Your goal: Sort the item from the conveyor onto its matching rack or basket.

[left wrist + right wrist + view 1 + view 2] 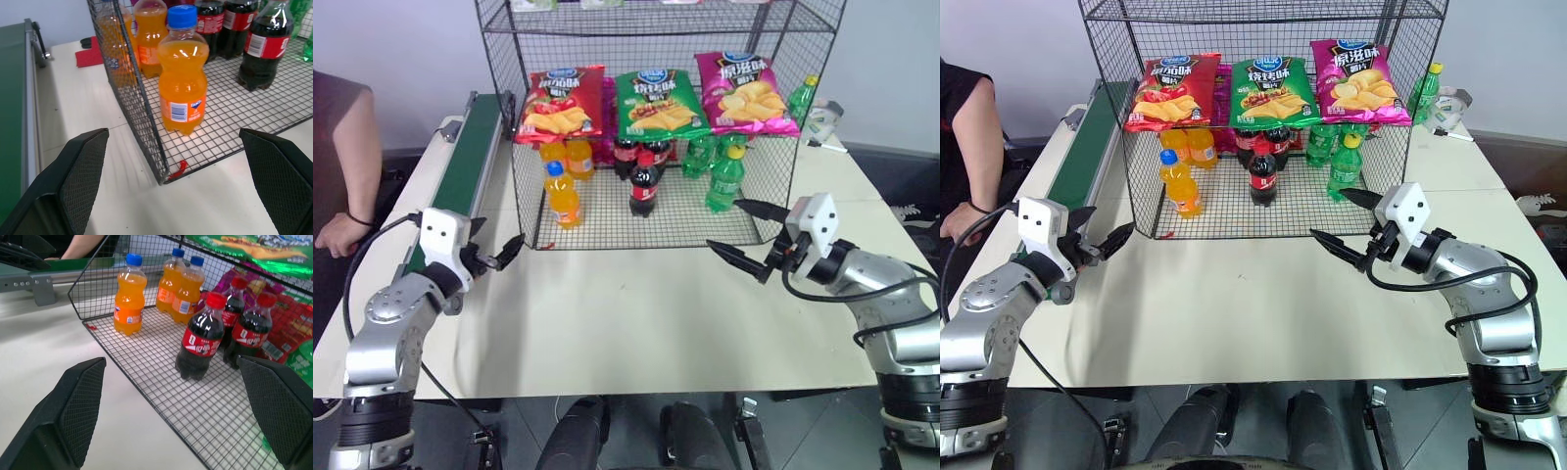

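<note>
The item, a small orange soda bottle (562, 196) with a blue cap, stands upright on the grid floor at the front left corner of the black wire rack (685, 213). In the left wrist view the bottle (182, 78) is just right of the mesh side wall. My left gripper (495, 240) hovers open and empty over the table, left of that corner and beside the conveyor (465, 162). The belt is a dark-green strip with silver rails, and it is bare. My right gripper (724, 225) is open and empty in front of the rack's right half.
Two more orange bottles (576, 157), cola bottles (644, 186) and green bottles (724, 176) stand deeper in the rack. Three crisp bags (658, 103) hang across its front. A person's hand (337, 233) rests at the table's left edge. A green bottle (803, 98) stands outside, right of the rack.
</note>
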